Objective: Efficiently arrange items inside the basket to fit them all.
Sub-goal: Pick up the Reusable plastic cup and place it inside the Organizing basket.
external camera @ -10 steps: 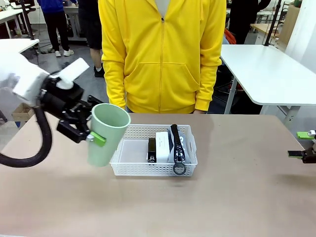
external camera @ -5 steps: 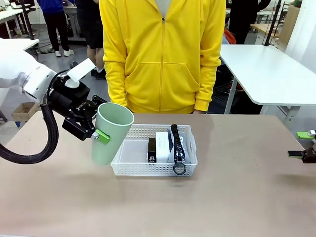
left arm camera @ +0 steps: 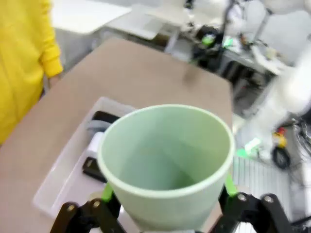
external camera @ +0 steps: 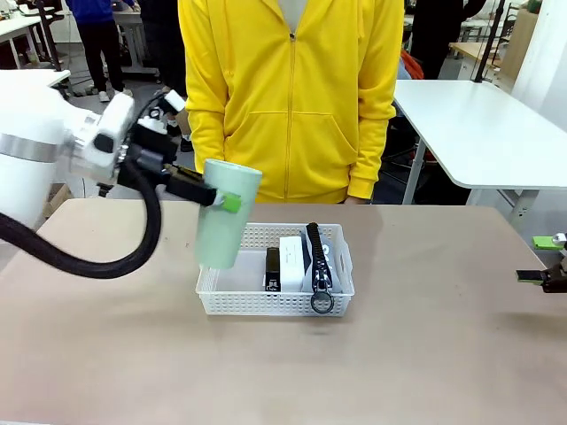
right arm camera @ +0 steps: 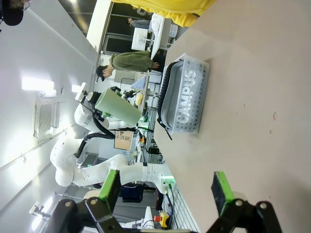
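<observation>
Three items in basket: the small black stapler [external camera: 272, 268], the white rectangular box [external camera: 291, 263] and the grey pouch [external camera: 321, 267] stand side by side in the right half of the white basket [external camera: 275, 304].
Basket: near the middle of the desk [external camera: 425, 354], in front of a person in a yellow jacket [external camera: 291, 97] at the far side; its left half is bare.
Pouch: at the basket's right end, black zipper running along its top, ring pull [external camera: 322, 302] hanging over the near rim.
Cup: the pale green cup [external camera: 225, 214] is in the air, mouth up and tilted a little, over the basket's far left corner, clear of the basket floor.
Left hand: the left hand [external camera: 219, 200] grips the cup just below its rim, one green pad showing on the near side of the wall; in the left wrist view the fingers [left arm camera: 107, 192] press on opposite sides of the cup [left arm camera: 166, 167], with the basket [left arm camera: 58, 185] and its contents below.
Right hand: the right hand [external camera: 551, 262] sits at the right edge of the desk, well apart from the basket; in the right wrist view its hand [right arm camera: 164, 189] stands wide with nothing between the green pads.
</observation>
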`<state>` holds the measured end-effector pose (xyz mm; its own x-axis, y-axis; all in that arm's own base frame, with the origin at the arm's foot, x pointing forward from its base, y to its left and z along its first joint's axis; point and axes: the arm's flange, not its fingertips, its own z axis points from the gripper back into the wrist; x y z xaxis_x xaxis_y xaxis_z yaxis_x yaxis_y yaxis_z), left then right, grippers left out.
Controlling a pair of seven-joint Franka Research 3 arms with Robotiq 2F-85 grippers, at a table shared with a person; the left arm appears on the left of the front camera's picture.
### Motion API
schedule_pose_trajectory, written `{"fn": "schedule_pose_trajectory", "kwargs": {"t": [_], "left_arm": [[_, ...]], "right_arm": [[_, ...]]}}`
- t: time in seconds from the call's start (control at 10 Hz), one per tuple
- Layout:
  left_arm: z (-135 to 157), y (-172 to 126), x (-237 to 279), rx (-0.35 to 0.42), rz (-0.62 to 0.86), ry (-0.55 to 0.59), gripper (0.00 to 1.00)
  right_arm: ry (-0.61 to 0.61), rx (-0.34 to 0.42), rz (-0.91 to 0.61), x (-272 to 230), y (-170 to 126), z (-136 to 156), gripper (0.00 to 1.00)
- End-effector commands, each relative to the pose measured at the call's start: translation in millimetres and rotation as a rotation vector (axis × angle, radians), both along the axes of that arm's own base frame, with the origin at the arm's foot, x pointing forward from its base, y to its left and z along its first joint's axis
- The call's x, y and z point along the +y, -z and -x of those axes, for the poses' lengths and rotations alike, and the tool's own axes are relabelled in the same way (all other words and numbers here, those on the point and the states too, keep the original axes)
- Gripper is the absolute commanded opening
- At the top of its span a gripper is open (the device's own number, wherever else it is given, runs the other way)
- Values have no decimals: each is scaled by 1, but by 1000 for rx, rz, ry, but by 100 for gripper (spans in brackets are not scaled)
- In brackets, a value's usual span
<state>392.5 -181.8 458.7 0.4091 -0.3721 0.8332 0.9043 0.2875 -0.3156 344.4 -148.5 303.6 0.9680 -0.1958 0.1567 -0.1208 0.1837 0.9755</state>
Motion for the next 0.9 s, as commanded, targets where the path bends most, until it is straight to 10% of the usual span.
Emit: {"fn": "schedule_pose_trajectory", "kwargs": {"t": [0.0, 0.8], "left_arm": [[-9, -7, -23, 195, 27, -459, 92], [-88, 21, -79, 492, -301, -723, 92]], "right_arm": [[-14, -15, 0, -1, -1, 3, 100], [-14, -15, 0, -1, -1, 3, 100]]}}
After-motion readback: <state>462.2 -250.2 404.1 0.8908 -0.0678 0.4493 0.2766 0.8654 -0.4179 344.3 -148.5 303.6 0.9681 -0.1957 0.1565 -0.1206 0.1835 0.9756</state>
